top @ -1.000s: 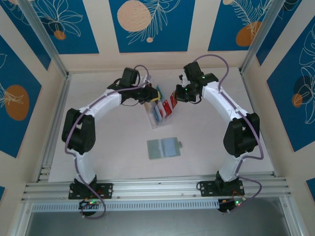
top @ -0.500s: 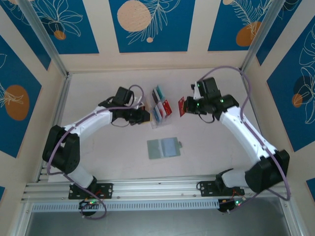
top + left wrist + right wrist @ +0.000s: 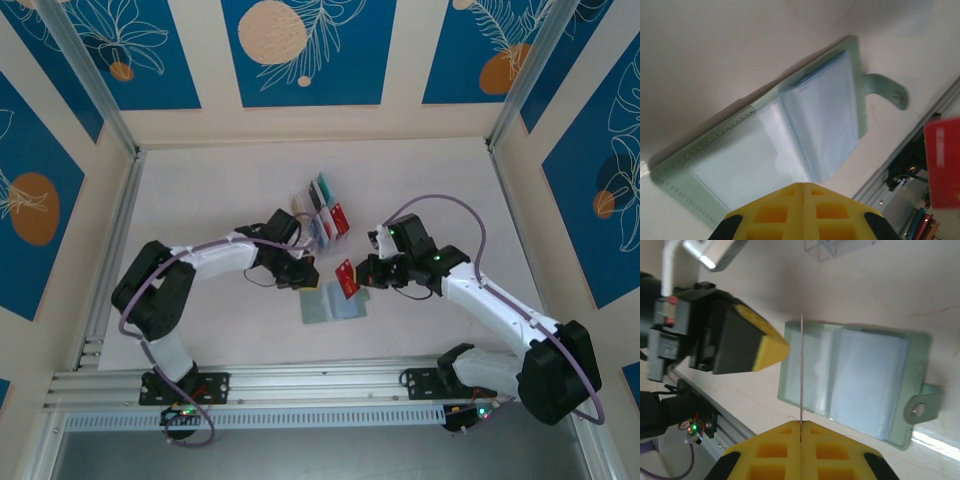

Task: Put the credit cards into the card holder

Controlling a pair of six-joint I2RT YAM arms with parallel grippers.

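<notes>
Tilting the red card [image 3: 346,278] pinched in your shut right gripper [image 3: 801,426], slide it into the card holder [image 3: 870,375] pocket beneath; left gripper [image 3: 803,186] shut, empty.

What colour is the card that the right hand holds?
The card is red; left wrist view shows it best.

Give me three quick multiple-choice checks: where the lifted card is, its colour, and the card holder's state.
1. The lifted card is:
A. in the left hand
B. in the right hand
C. inside the card holder

2. Its colour is:
A. red
B. teal
C. cream

3. The card holder is:
A. snapped shut
B. standing on edge
C. lying open

Answers:
1. B: the right wrist view shows the card edge-on between that hand's fingers.
2. A: it looks red from above and from the left wrist.
3. C: both pocket pages face up.
</notes>
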